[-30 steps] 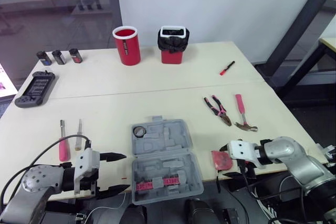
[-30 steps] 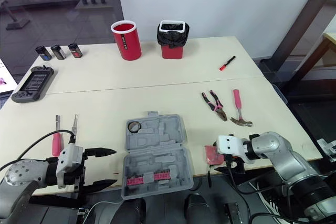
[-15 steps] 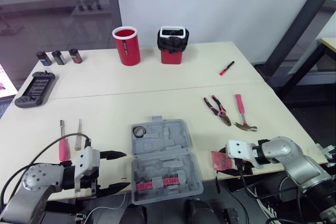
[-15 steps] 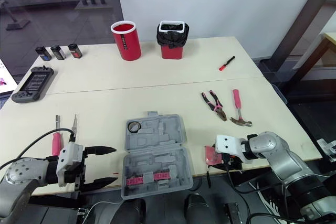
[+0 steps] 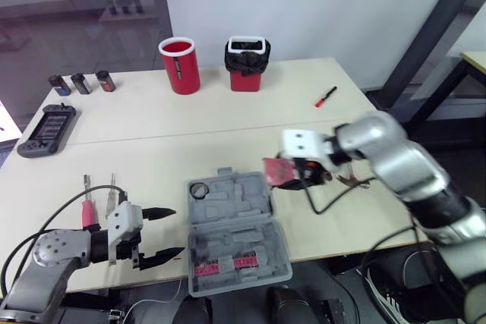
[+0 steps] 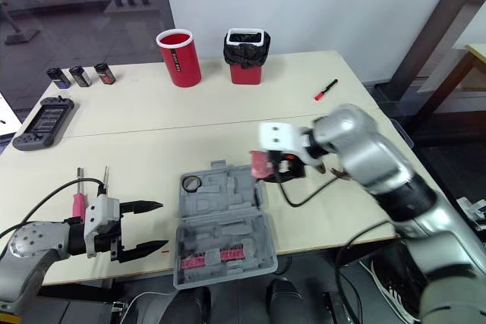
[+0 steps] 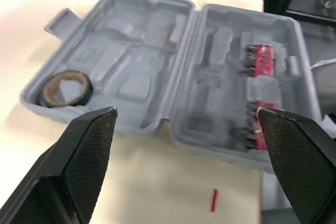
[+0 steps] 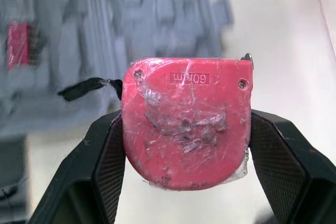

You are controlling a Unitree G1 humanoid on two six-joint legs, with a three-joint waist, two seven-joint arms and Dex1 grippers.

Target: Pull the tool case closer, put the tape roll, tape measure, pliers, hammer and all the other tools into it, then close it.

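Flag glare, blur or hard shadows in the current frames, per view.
Left eye view: tape measure and right gripper smeared, glass wall carries reflections, table evenly lit with soft shadows. Right wrist view: tape measure crisp, its wrap glinting; tool case behind blurred. Left wrist view: tool case clear.

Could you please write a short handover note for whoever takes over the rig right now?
Right gripper: shut on the tape measure, held by the tool case's far right corner.
Left gripper: open, empty, left of the case.
Done: case open near the table's front edge; tape roll in its far-left pocket.
Left: place the tape measure, load the screwdrivers and other tools, close it.
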